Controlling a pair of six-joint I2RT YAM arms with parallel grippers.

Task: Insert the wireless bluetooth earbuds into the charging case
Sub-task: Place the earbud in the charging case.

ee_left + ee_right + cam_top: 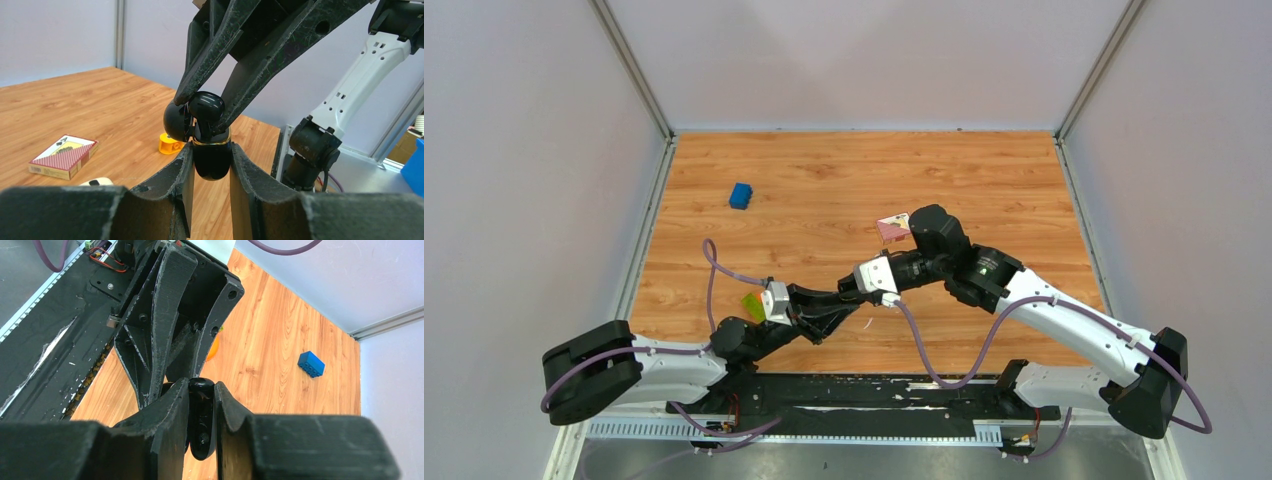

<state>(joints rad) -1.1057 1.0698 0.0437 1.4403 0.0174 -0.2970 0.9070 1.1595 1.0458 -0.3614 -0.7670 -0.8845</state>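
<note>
— Where's the earbud [206, 102]?
— Pinched in my right gripper [204, 114], right atop the charging case [211, 165], which my left gripper [212, 150] clamps.
— Risk?
— I can't see inside the charging case; if I'm misaligned, pushing may twist it loose or flick the earbud away.

White arm shells [1079, 325], black joints [594, 370], purple cables [949, 384], scuffed black pincer fingers [170, 200]

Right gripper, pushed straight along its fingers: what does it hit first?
The charging case clamped in the left gripper; the earbud the right gripper carries seems to sit at its opening.
</note>
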